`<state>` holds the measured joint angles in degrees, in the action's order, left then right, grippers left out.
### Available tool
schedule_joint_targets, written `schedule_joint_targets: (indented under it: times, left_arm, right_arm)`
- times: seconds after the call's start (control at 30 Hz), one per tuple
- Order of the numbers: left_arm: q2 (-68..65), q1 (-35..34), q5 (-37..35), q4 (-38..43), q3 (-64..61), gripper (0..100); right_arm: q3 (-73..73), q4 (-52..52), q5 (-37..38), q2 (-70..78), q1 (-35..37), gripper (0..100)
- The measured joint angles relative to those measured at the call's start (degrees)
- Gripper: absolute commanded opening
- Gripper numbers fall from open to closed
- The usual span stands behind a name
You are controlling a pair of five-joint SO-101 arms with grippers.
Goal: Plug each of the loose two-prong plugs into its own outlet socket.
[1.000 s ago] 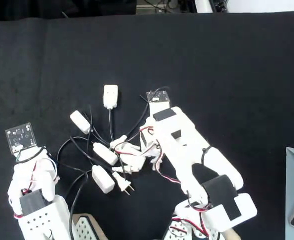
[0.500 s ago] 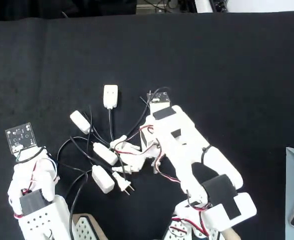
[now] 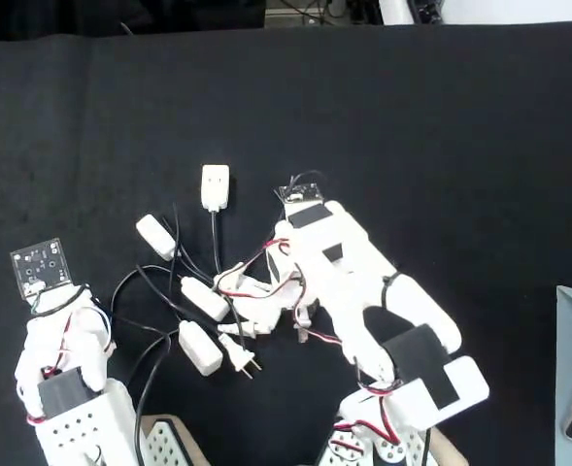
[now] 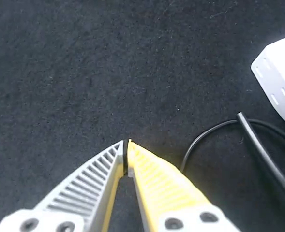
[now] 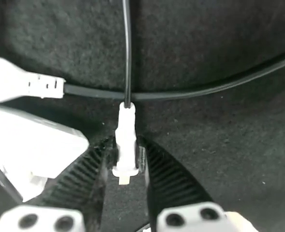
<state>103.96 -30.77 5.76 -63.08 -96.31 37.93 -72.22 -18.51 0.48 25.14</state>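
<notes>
While the right hand (image 5: 126,157) stays clamped on a white 2-prong plug (image 5: 125,137), its arm (image 3: 363,282) has swung a little sideways within 1 second, which I read as lining the plug up. Just beside the hand lies an outlet socket (image 3: 205,298), another loose plug (image 3: 244,360) near it. Well apart, the left hand (image 4: 127,147) hangs pressed together, empty, over the desk (image 4: 60,58).

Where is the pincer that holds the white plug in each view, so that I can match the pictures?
High view: the right pincer sits just below the picture's centre, at the end of its white arm.
Right wrist view: it is shut on the white plug, in front of the camera.
Left wrist view: here is the left pincer, shut, near a socket.
Shared landmark: black cables on the black cloth.
</notes>
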Motion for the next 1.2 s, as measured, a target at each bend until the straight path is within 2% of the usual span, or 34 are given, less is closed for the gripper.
schedule_joint_targets:
  times: [0.27, 0.7, 0.83, 0.97, 1.07, 1.2]
  left_arm:
    - [0.0, 0.0, 0.0, 0.0, 0.0, 3]
    - [0.0, 0.0, 0.0, 0.2, 0.0, 3]
    - [0.0, 0.0, 0.0, 3.3, 0.3, 3]
    - [0.0, 0.0, 0.0, 9.8, 1.0, 3]
    - [0.0, 0.0, -3.4, 15.6, 3.3, 3]
    - [0.0, 0.4, -14.7, 19.1, 7.1, 3]
  right_arm:
    - [0.0, -0.4, 0.0, -3.3, 0.2, 1.1]
    - [0.1, -3.3, 9.0, -34.7, 0.2, 1.1]
    - [0.1, -3.3, 11.2, -44.0, 1.0, 1.1]
    - [2.0, -3.3, 11.5, -52.0, 4.7, 1.1]
    - [4.5, -3.3, 11.5, -57.7, 8.5, 1.1]
    - [7.3, -3.3, 11.5, -65.7, 12.5, 1.1]
